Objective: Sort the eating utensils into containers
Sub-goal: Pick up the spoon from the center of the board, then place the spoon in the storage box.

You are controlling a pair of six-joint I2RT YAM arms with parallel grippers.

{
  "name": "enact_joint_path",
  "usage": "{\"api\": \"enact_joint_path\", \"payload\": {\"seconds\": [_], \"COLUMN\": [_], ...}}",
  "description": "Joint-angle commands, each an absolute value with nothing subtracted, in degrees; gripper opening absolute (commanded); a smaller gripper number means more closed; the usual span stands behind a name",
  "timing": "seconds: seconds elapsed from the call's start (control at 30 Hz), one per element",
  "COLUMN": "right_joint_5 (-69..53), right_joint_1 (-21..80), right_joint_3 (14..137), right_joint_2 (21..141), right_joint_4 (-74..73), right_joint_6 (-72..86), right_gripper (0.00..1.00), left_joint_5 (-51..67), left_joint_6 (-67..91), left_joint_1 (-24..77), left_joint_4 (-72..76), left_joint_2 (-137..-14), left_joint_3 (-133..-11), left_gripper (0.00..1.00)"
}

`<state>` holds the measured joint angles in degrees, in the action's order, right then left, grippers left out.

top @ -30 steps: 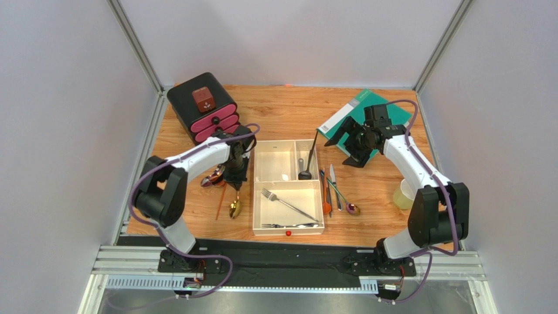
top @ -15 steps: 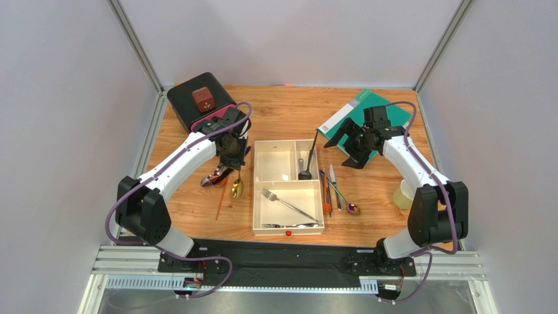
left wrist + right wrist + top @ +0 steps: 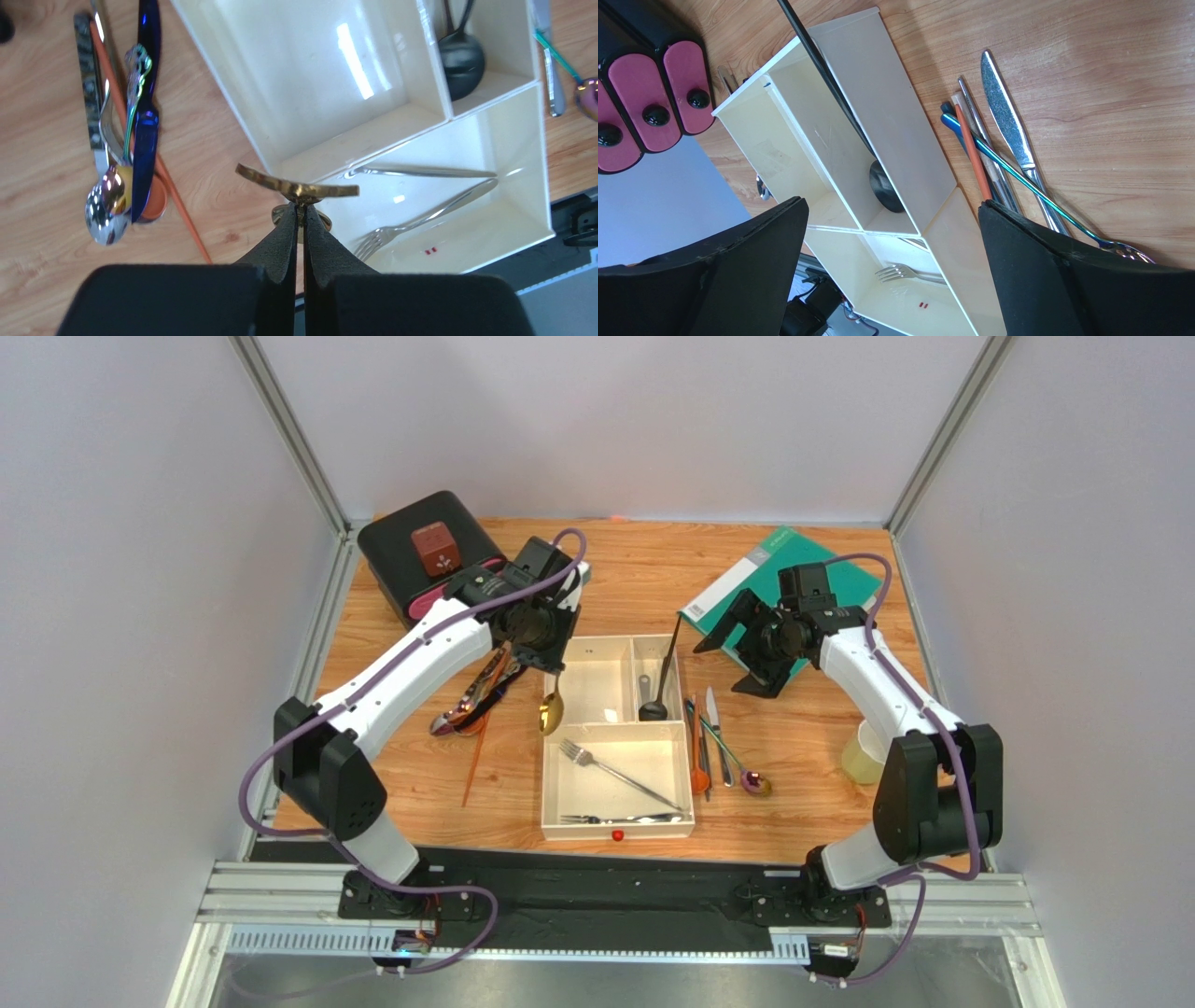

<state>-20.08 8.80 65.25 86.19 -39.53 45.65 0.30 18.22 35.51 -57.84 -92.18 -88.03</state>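
Gold spoon [image 3: 551, 711] hangs down from the left fingers [image 3: 286, 238], which are pinched tight on its thin handle. Its bowl is right over the left wall of the cream tray [image 3: 659, 833], not clearly inside any box. If the fingers let go here, I think the spoon could hit that wall and tip out onto the bench [image 3: 617, 567], or land with the forks [image 3: 617, 773] and not by the black spoon [image 3: 652, 707]. The right fingers [image 3: 1060, 280] are spread wide, holding nothing, off to the tray's right
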Motion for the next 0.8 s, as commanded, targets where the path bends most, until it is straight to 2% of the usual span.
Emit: {"api": "enact_joint_path", "payload": {"seconds": [0.0, 0.43, 0.77], "right_joint_5": [-20.65, -19.86, -19.60], "right_joint_1": [8.53, 8.53, 8.53], "right_joint_3": [66.27, 66.09, 65.57], "right_joint_2": [85.52, 86.04, 86.57], "right_joint_4": [-38.23, -38.76, -39.02], "right_joint_6": [45.97, 45.18, 45.09], "right_gripper": [1.00, 1.00, 1.00], "left_joint_5": [2.46, 7.56, 11.77], "left_joint_6": [15.56, 15.21, 18.28], "left_joint_1": [37.88, 39.81, 40.16], "left_joint_4": [-57.30, -56.34, -55.46], "left_joint_2": [-98.32, -120.31, -124.19], "left_joint_3": [-95.79, -124.17, -127.09], "left_gripper": [0.00, 0.00, 0.00]}}
